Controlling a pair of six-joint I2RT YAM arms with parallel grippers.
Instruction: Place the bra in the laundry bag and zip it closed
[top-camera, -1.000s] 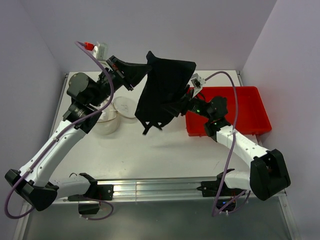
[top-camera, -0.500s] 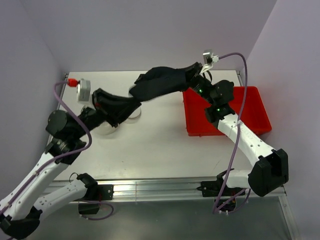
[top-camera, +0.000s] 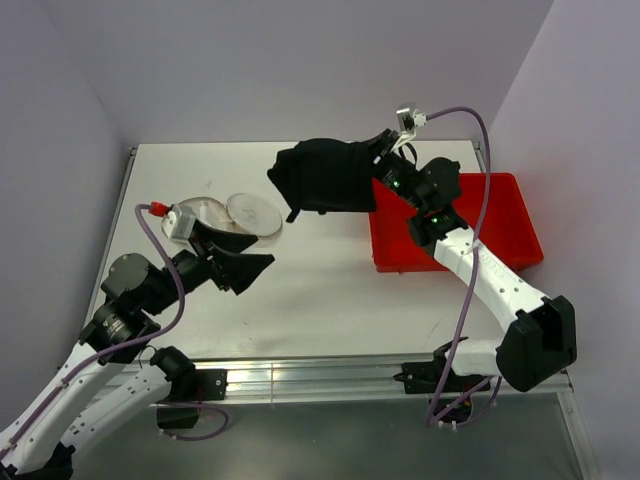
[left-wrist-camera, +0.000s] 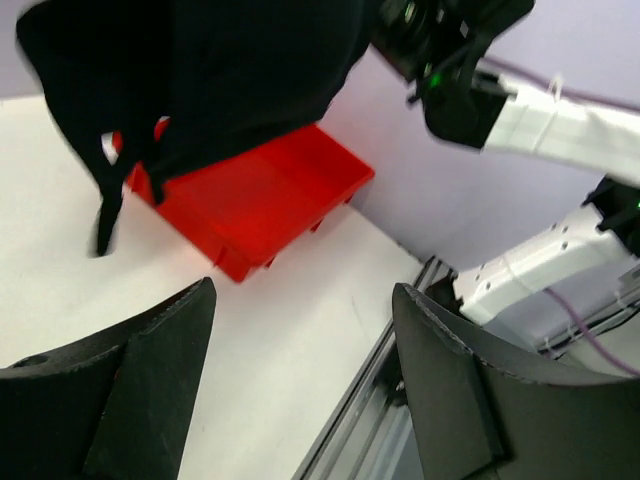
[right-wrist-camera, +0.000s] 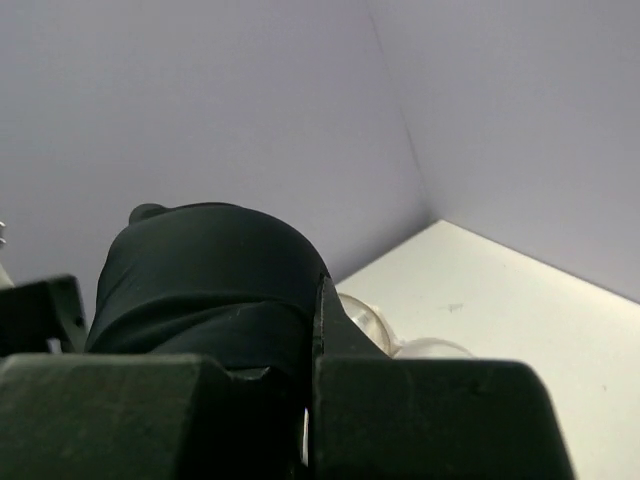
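The black bra (top-camera: 320, 178) hangs bunched in the air over the back middle of the table, with my right gripper (top-camera: 374, 166) shut on its right edge. In the right wrist view the dark fabric (right-wrist-camera: 200, 280) is pinched between that gripper's (right-wrist-camera: 312, 345) fingers. The laundry bag (top-camera: 203, 216), white translucent mesh, sits at the left with its round lid (top-camera: 252, 213) lying open beside it. My left gripper (top-camera: 258, 274) is open and empty, high over the table in front of the bag. Its wrist view shows the bra (left-wrist-camera: 220, 70) far ahead of the spread fingers (left-wrist-camera: 150, 380).
A red rectangular bin (top-camera: 495, 225) stands on the right side of the table, also visible below the bra (left-wrist-camera: 250, 200). The metal rail (top-camera: 320, 375) runs along the near edge. Purple walls enclose the back and sides.
The left gripper opened, let go of the bra and drew back to the near left. The bra, earlier stretched between both grippers, now hangs bunched from the right gripper alone.
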